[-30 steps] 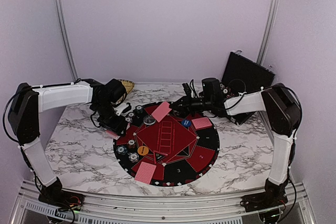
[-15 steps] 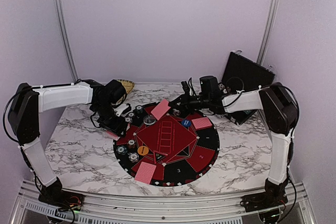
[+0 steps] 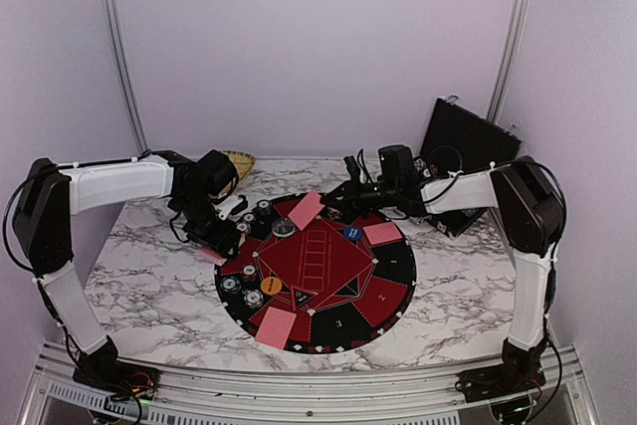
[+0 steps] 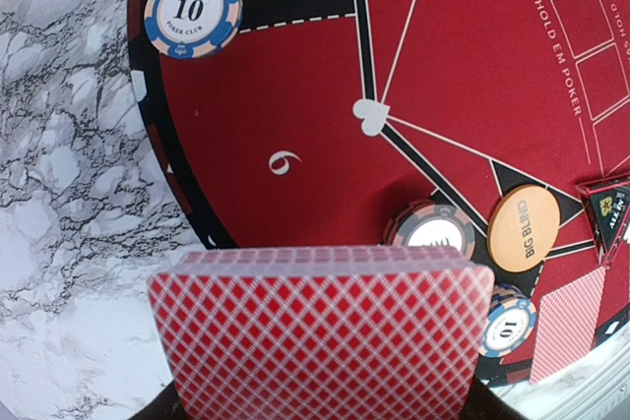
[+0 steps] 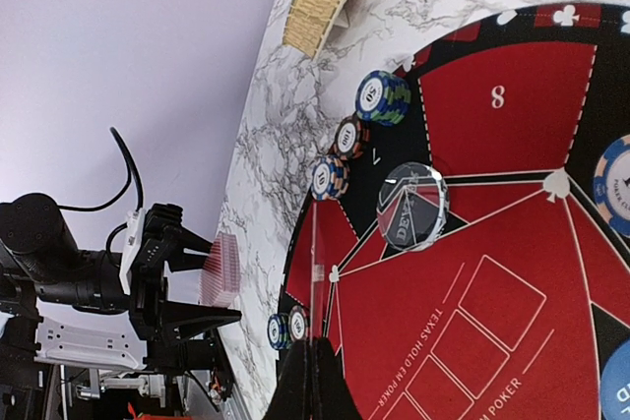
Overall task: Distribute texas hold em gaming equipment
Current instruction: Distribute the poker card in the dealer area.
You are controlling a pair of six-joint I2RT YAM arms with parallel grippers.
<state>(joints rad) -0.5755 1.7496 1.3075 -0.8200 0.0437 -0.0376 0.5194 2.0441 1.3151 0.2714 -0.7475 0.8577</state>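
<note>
1. Top view: the left pincer (image 3: 217, 238) hangs with the left rim of the round red-and-black felt mat (image 3: 393, 268) below it, on the white marble counter (image 3: 149, 276). The right pincer (image 3: 332, 208) is over the far rim, a pink-red-backed playing card (image 3: 306, 209) at its tip.
2. Left wrist view: the left pincer pinches a thick deck of red lattice-backed cards (image 4: 320, 331). Just beyond it lie a dark-and-white-edged chip stack (image 4: 438, 230) and an orange round "big blind" disc (image 4: 524, 228). A loose squeeze could let the deck fan and spill.
3. Right wrist view: the right pincer is pressed together on the card, seen edge-on. A clear round disc (image 5: 413, 206) sits ahead, rightward. So thin a hold could let the card twist, drop and strike that disc.
</note>
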